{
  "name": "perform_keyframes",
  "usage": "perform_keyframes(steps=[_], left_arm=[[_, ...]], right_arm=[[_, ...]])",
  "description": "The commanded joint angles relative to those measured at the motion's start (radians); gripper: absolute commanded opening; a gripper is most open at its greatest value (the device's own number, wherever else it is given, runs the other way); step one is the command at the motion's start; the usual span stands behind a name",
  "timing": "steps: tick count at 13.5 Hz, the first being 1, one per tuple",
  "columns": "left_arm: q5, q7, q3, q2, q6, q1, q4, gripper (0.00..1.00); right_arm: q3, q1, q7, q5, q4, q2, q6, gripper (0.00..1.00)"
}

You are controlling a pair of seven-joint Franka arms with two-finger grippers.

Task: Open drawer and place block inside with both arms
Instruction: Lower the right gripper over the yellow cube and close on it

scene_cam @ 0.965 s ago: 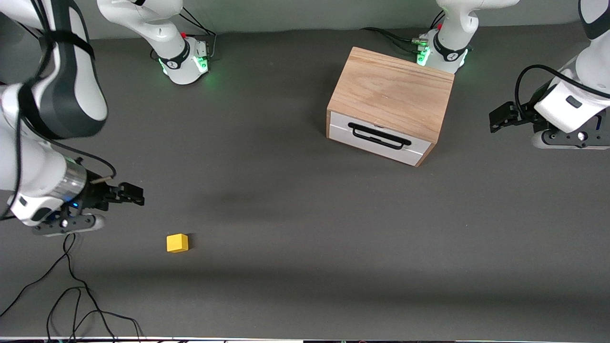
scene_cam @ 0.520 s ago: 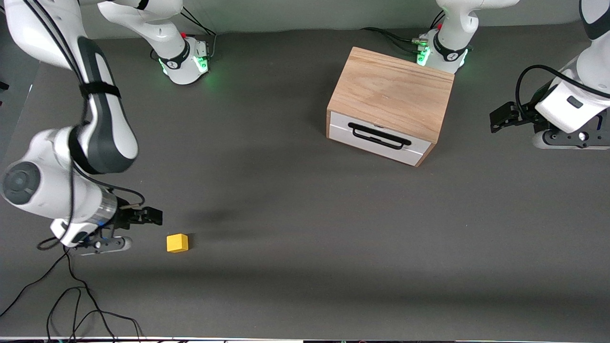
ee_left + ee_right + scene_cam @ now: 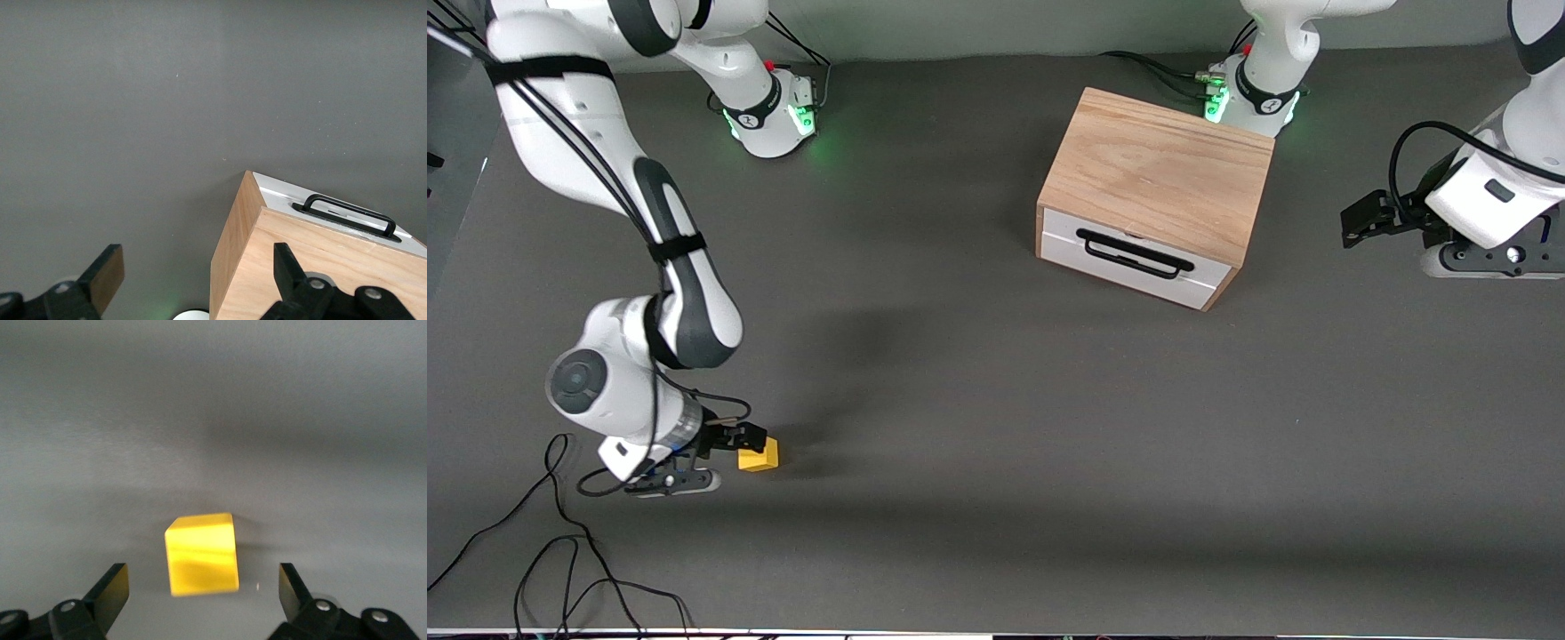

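Sitting flat on table, small yellow block [image 3: 201, 553], right fingers [image 3: 108, 592] spread beside it

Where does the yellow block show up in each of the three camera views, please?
Front view: the yellow block lies low in the picture toward the right arm's end of the table, at the right gripper.
Left wrist view: not in it; only the wooden drawer box shows.
Right wrist view: the block sits between the open fingers.
Shared landmark: the right gripper.

Yellow block [image 3: 759, 454] lies on the table, well apart from shut drawer [image 3: 1134, 258].
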Motion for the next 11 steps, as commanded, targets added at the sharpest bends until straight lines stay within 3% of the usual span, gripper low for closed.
perform_keyframes(steps=[1, 11], left_arm=[[-0.003, 0.015, -0.003, 0.009, -0.023, 0.006, 0.024, 1.00], [-0.004, 0.015, -0.003, 0.009, -0.023, 0.003, 0.026, 1.00]], right_arm=[[-0.003, 0.002, -0.010, 0.016, -0.006, 0.034, 0.064, 1.00], [-0.003, 0.004, -0.007, 0.019, 0.024, 0.098, 0.107, 1.00]])
